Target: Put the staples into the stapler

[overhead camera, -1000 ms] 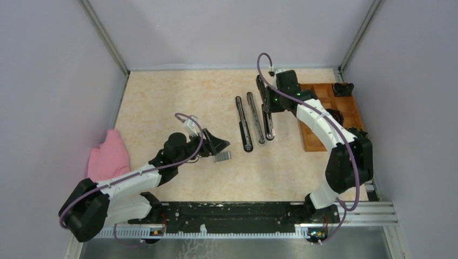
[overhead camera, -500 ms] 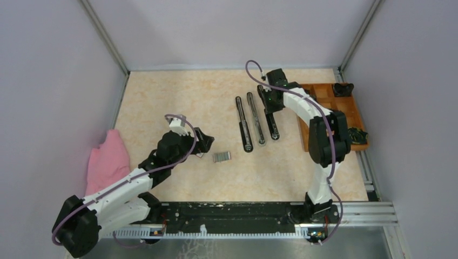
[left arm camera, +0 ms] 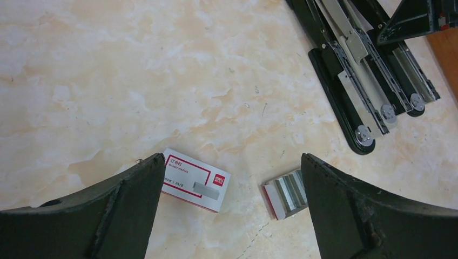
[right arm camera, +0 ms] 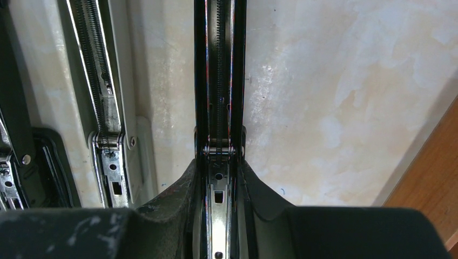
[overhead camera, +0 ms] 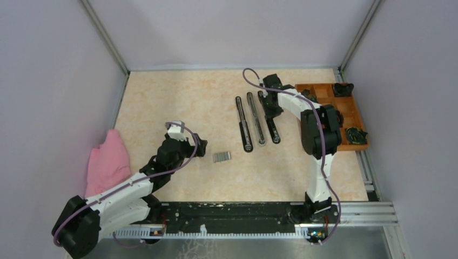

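Quick tally from where I'm standing. Two robot arms, left arm (overhead camera: 124, 189) and right arm (overhead camera: 318, 124), so two end effectors: the left end effector (left arm camera: 232, 162) and the right end effector (right arm camera: 219, 164). One counter (overhead camera: 178, 102). On it, three long black-and-silver stapler bars (overhead camera: 255, 118) lie side by side; I can't tell whether they make up one stapler. One block of staples (left arm camera: 289, 191). One red-and-white box (left arm camera: 195, 179). One pink cloth (overhead camera: 109, 159). One wooden tray (overhead camera: 351, 147), with at least two small dark items (overhead camera: 343, 88) inside, too small to identify.
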